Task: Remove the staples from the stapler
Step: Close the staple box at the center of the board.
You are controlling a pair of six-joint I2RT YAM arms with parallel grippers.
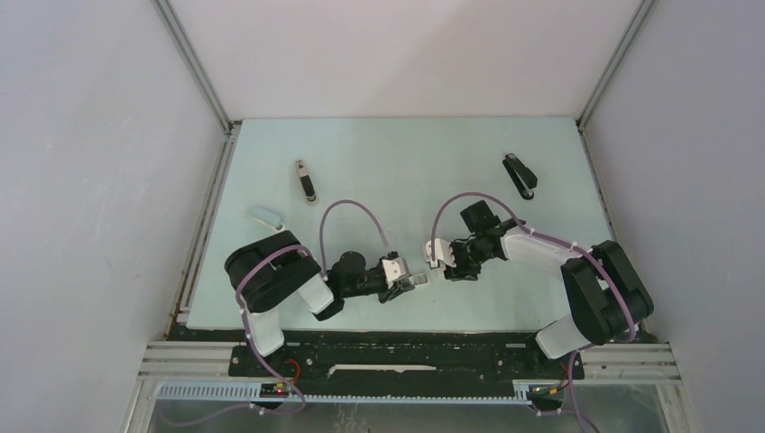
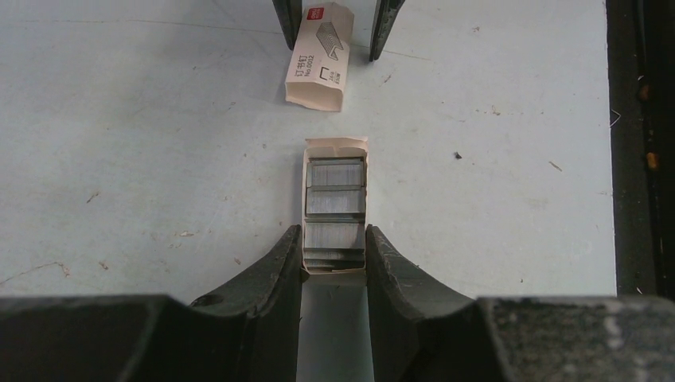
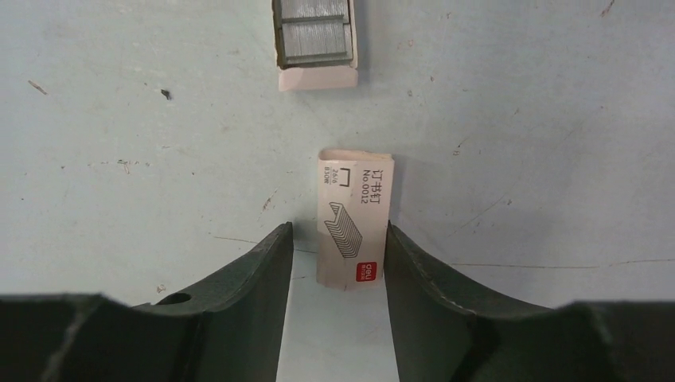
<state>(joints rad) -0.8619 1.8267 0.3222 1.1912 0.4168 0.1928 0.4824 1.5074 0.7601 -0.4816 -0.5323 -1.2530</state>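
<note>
Tools [image 2: 334, 259] [image 3: 338, 255] two, staplers [image 1: 307, 180] [image 1: 520, 174] two, tray [image 2: 335, 146] one

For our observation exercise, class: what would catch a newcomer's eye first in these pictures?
In the middle, the left claw grips an open paper tray packed with grey staples. Facing it, the right claw straddles the tray's printed sleeve, a gap showing at one side. Two staplers lie untouched at the far end: a silver-topped stapler on the left, a black stapler on the right.
</note>
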